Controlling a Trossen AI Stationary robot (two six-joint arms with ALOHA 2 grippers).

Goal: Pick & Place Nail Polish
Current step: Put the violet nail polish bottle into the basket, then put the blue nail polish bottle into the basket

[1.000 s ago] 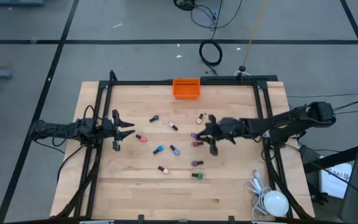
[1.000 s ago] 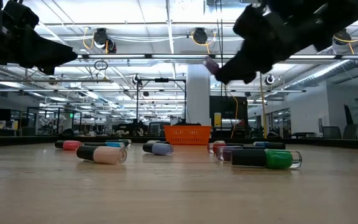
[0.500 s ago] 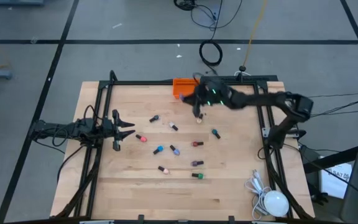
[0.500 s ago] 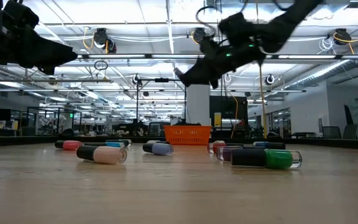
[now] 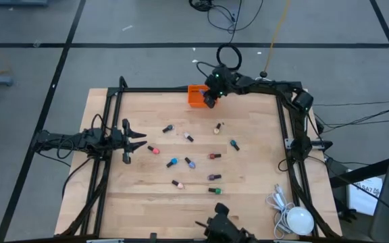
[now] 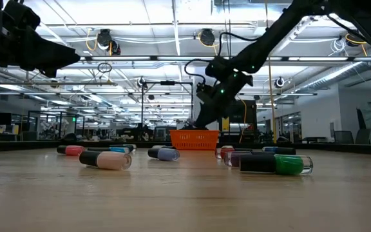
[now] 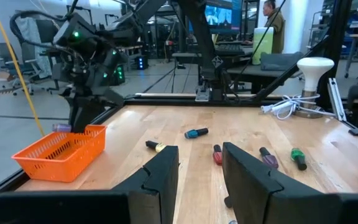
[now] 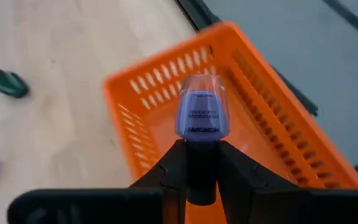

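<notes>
At the left edge of the counter (image 5: 262, 175) we see the left gripper (image 5: 136, 140) parked with its jaws spread and holding nothing, much as it was a second ago. Scattered bottles of nail polish (image 5: 181, 162) lie on their sides across the middle of the wood. Farther right and to the far edge, the right gripper (image 5: 211, 98) has swung from the centre of the counter to the orange bin (image 5: 196, 95) within the last second, and now hovers over its right end. Its jaws pinch a lavender bottle (image 8: 202, 115) by the dark cap, the glass body hanging above the bin's open mesh. We judge the carry all but done; a release here should drop the bottle inside.

From above, the arm hides much of the bin. No bottles lie in the bin yet. A dark object at the near edge of the overhead picture is cut off and unidentifiable.
</notes>
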